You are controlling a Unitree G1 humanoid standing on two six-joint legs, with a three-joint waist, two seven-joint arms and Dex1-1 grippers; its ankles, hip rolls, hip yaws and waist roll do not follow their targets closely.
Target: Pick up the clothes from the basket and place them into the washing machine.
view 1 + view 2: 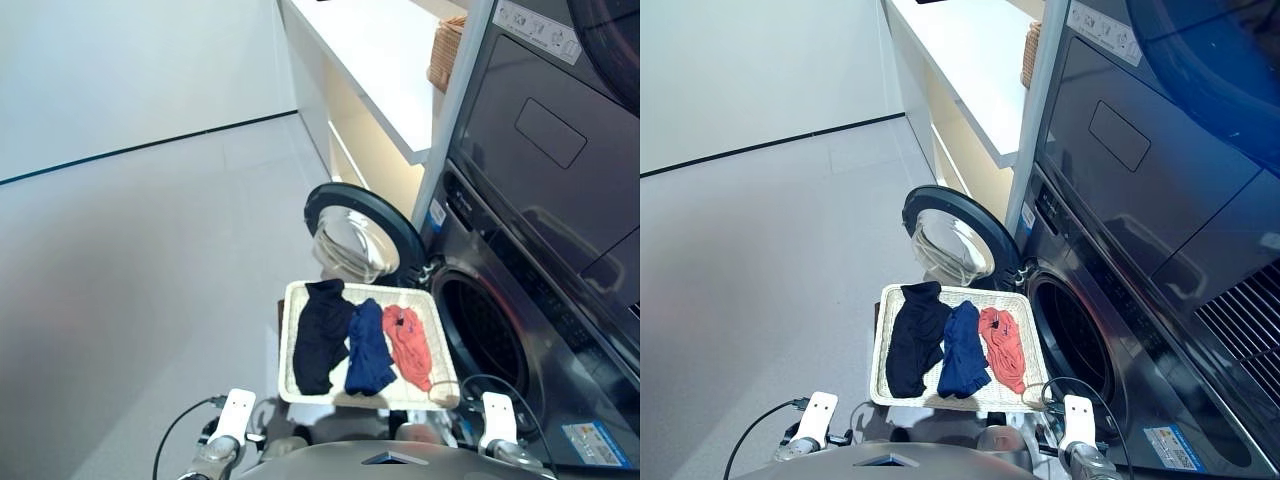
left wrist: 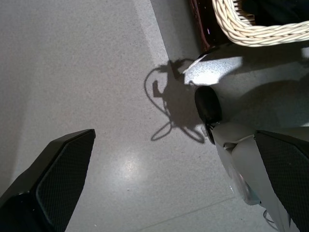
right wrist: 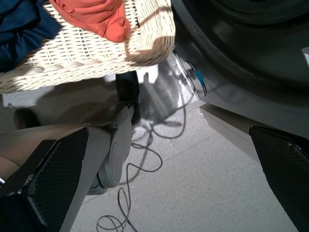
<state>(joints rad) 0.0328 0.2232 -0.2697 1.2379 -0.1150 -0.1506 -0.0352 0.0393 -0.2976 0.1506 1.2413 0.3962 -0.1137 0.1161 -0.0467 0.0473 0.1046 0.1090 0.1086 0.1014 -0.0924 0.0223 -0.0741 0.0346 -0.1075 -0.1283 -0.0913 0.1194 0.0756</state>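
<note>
No text is legible — stickers (image 1: 536,28) (upper appliance) unreadable.

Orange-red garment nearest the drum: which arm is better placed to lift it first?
Probably the right: the orange-red cloth garment lies at the cream wicker basket's right edge, beside the dark grey washing machine's open drum; the right end effector is open below it.

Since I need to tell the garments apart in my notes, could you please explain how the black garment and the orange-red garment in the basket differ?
The black garment is the larger of the two and lies at the basket's side away from the washing machine; the orange-red garment is smaller and narrower and lies at the side next to the drum opening. The navy garment lies between them. Both are crumpled, stretched lengthwise, and untouched by either gripper.
</note>
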